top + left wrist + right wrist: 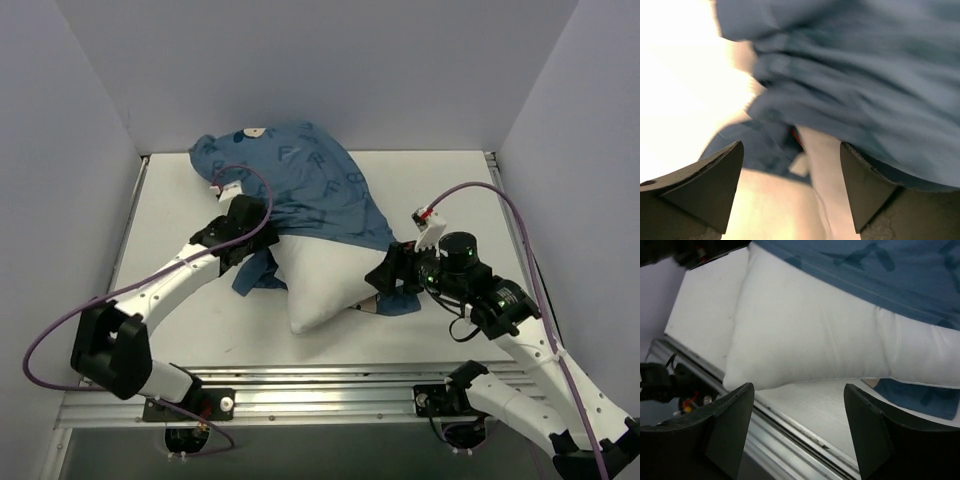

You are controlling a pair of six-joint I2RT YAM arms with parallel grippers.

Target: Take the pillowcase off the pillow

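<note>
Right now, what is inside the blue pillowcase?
The white pillow is inside the blue pillowcase. Its near end sticks out bare. The far part is covered by the fabric, so I cannot see how far in it reaches.

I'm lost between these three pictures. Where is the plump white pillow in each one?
Top view: plump white pillow at centre, jutting toward the near edge.
Left wrist: blurred; pale patch low centre may be it.
Right wrist: fills the middle.
Shared landmark: the blue printed fabric pillowcase, in all three.
</note>
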